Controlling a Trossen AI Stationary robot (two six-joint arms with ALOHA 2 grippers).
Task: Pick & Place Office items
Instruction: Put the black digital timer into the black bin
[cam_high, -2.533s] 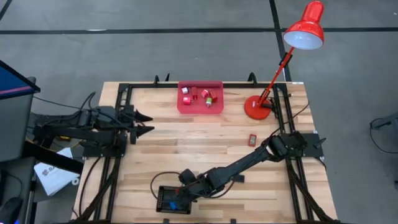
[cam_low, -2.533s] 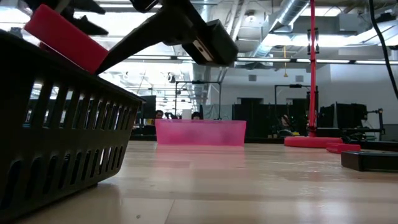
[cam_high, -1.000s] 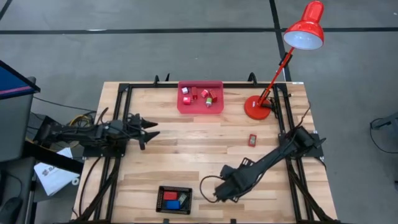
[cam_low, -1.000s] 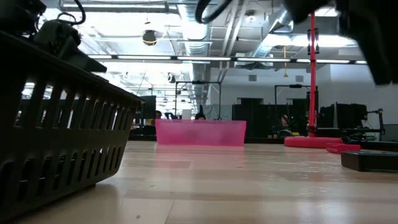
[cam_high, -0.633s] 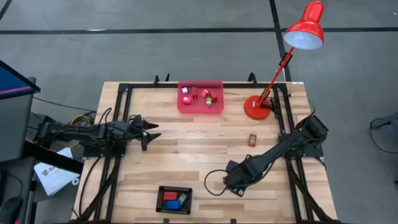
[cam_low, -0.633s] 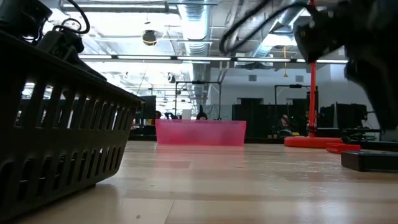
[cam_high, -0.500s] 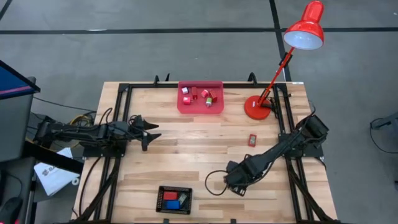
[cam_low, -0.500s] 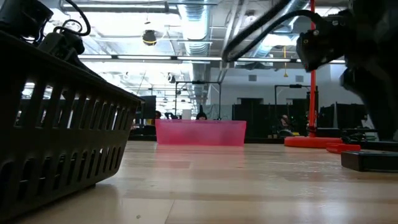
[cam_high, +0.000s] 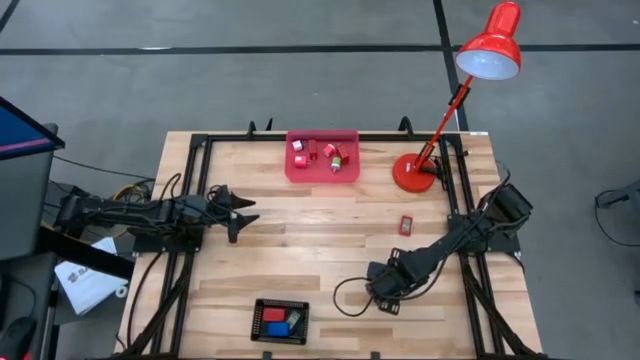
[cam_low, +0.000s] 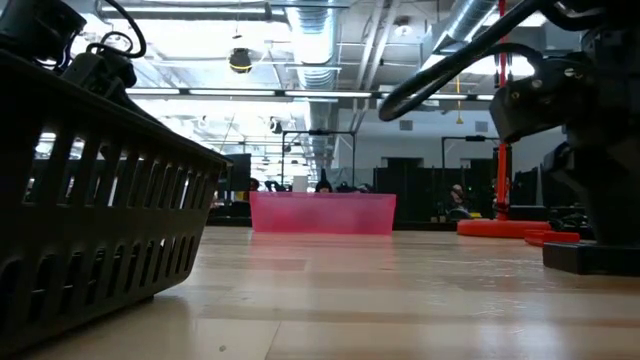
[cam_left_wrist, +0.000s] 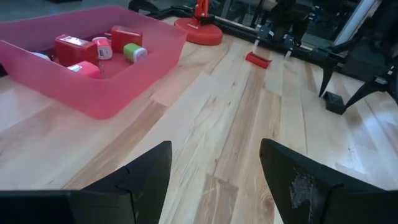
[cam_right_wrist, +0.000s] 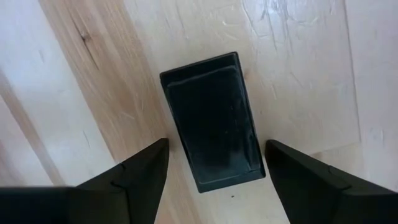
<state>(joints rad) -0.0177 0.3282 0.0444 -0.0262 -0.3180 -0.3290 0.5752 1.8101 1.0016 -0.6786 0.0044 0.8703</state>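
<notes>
A black rectangle (cam_right_wrist: 213, 121) lies flat on the wood near the table's near-right part. My right gripper (cam_right_wrist: 216, 146) is straight above it, pointing down and open, with one finger on each long side and a gap to both. In the low view the rectangle (cam_low: 590, 258) sits under the right gripper (cam_low: 600, 190). A small red piece (cam_high: 407, 224) lies on the table near the lamp base. Several red-and-white pieces (cam_high: 320, 154) rest in the red bin. A red block (cam_high: 272, 315) and a blue block (cam_high: 279, 327) lie in the black basket. My left gripper (cam_high: 243, 210) waits open at the table's left.
The red bin (cam_high: 348, 172) stands at the far edge, and the black slatted basket (cam_high: 258, 337) at the near edge. The red desk lamp's base (cam_high: 412, 172) is at far right. Bare wood lies between the arms. A cable loop (cam_high: 345, 295) trails beside the right arm.
My right gripper has moved from beside the black basket toward the table's right and now stands over the black rectangle. The red block has gone from my right gripper into the basket, and the blue block has stayed there. My left arm has lowered.
</notes>
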